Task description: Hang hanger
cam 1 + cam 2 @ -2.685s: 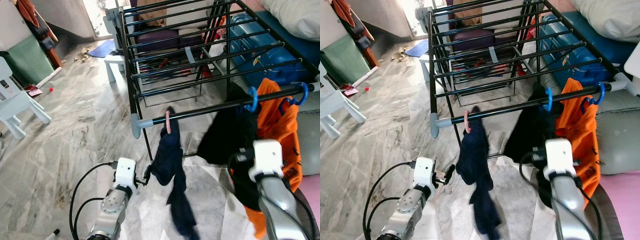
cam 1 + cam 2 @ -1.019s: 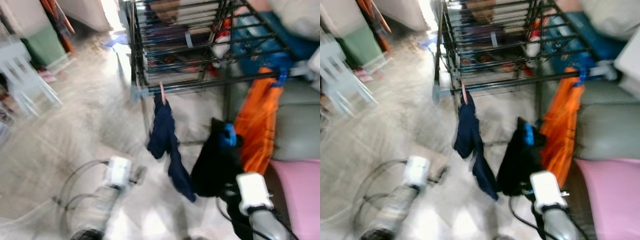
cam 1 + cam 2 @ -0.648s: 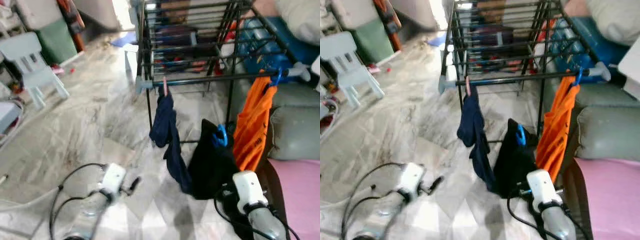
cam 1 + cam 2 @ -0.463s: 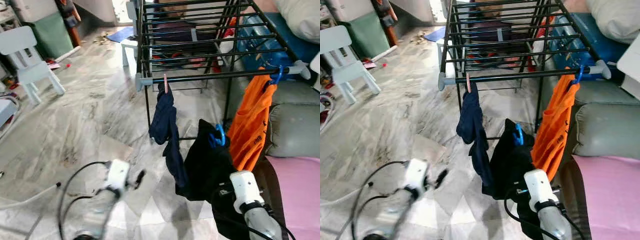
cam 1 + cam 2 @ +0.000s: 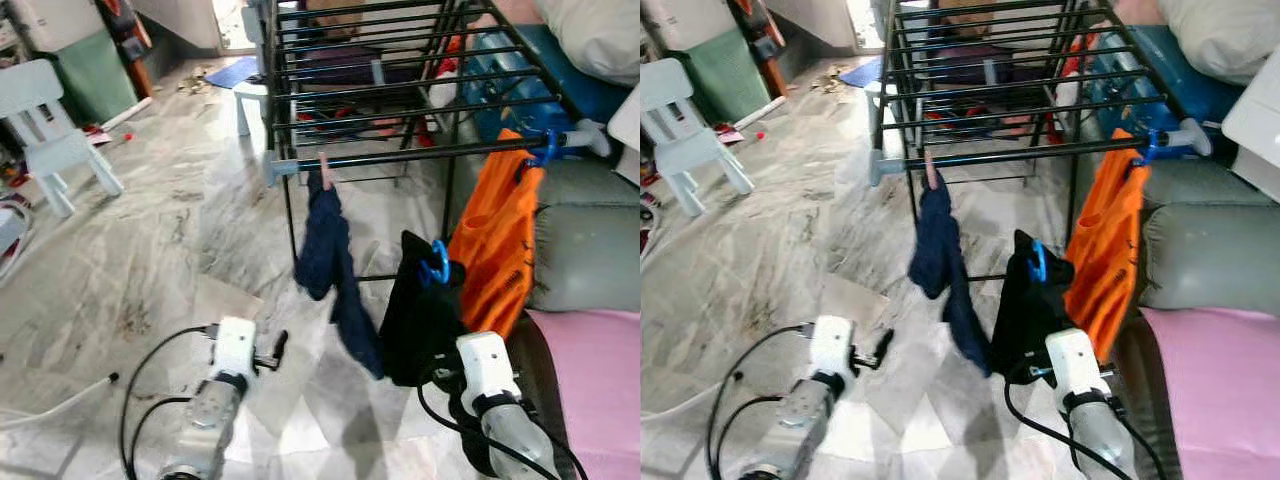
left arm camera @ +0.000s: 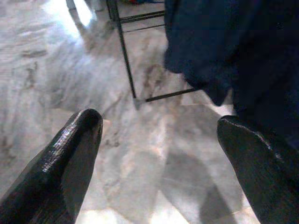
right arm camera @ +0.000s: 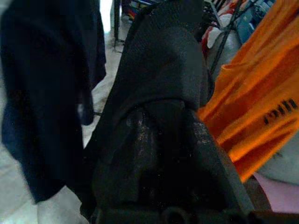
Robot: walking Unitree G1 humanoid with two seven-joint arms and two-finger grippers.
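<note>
I have the right pincer [image 7: 159,140] low at the lower right of the head views, with its fingers clamped together on a black garment [image 5: 420,320] that carries a blue plastic hanger [image 5: 436,264]. The hanger's hook pokes out of the top of that cloth, in the middle right of the frame, below the front rail and apart from it, so it hangs on nothing. In the right wrist view the black cloth wraps over the fingers, and I cannot make out the hanger there.

The left pincer [image 6: 159,135] sits at the lower left of the head views, above the grey marble floor [image 5: 150,250]. Its two black fingers [image 6: 70,158] stand wide apart with nothing between them.

The black metal drying rack [image 5: 400,80] fills the upper middle of the frame. On its front rail [image 5: 400,155] a dark navy garment [image 5: 330,260] hangs from a pink clip [image 5: 325,170] near the left end, and an orange shirt [image 5: 495,240] hangs from a second blue hanger [image 5: 545,148] near the right end. The black garment lies between these two, lower down and just beside the orange shirt.

A pale blue plastic chair [image 5: 50,120] stands at the upper left, well apart from the rack.
</note>
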